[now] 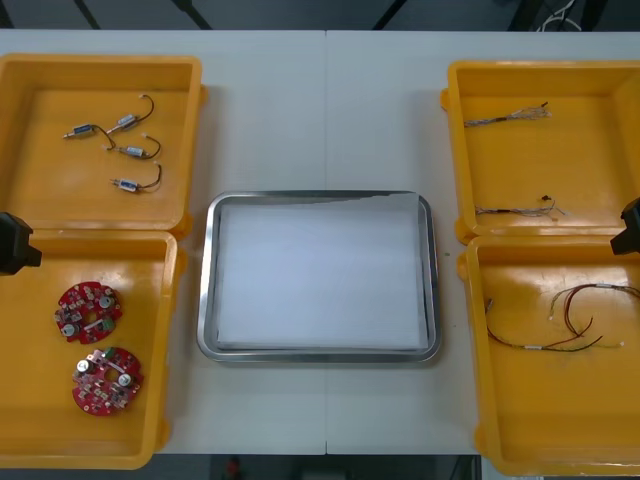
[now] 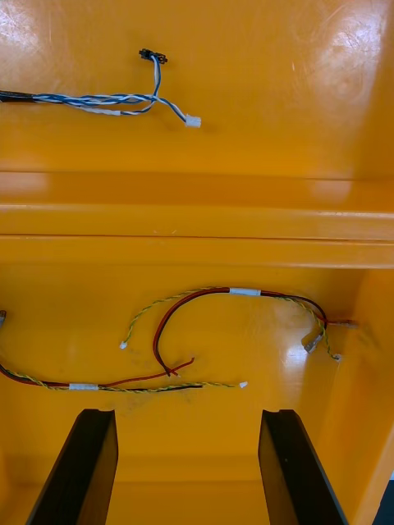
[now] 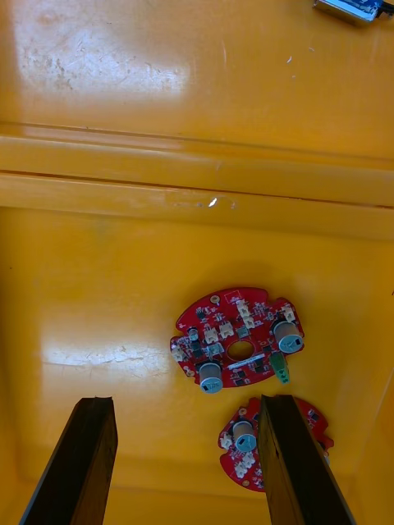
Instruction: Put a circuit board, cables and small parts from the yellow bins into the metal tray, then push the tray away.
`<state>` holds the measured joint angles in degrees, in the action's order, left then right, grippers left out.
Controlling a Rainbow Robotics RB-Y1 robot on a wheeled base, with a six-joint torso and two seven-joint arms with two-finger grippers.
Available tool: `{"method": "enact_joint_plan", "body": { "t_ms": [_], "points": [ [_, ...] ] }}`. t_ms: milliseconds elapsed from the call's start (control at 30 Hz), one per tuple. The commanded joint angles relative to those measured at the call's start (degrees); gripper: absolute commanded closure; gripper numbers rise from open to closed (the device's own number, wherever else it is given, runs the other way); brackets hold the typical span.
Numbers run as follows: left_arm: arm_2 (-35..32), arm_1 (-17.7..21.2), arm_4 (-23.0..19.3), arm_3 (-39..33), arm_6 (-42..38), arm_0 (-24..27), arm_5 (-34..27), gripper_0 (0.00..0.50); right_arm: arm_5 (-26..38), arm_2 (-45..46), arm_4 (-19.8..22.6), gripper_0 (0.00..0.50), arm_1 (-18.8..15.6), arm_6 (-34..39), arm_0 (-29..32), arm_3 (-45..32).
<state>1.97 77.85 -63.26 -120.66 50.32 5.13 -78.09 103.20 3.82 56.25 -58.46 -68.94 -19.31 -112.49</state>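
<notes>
A metal tray (image 1: 208, 300), white inside, lies at the table's middle with nothing in it. Two round red circuit boards (image 1: 88, 312) (image 1: 106, 380) lie in the near left yellow bin (image 1: 150, 300). My left gripper (image 3: 187, 402) hovers open above that bin, one board (image 3: 236, 349) just beyond its fingers and the other (image 3: 242, 447) partly behind a finger. My right gripper (image 2: 187, 416) hangs open over the near right bin (image 1: 540, 400), with red and yellow cables (image 2: 205, 328) beyond its fingertips. In the front view, the left gripper (image 1: 12, 243) and right gripper (image 1: 630, 228) show at the side edges.
The far left bin (image 1: 60, 180) holds several small metal parts (image 1: 130, 152) with wires. The far right bin (image 1: 580, 160) holds two twisted blue and white cables (image 1: 505, 117) (image 1: 515, 210). Bare table lies beyond the tray's far edge.
</notes>
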Motion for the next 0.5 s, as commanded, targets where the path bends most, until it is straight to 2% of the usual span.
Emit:
{"method": "enact_joint_plan", "body": {
  "t_ms": [33,500],
  "points": [
    [-0.74,1.25,-0.02,-0.19,1.53,-0.82,0.48,0.0,0.34,1.71,-0.44,0.0,0.46,2.06,0.59,-0.98],
    [-0.74,1.25,-0.02,-0.19,1.53,-0.82,0.48,0.0,0.34,1.71,-0.44,0.0,0.46,2.06,0.59,-0.98]
  ]
}}
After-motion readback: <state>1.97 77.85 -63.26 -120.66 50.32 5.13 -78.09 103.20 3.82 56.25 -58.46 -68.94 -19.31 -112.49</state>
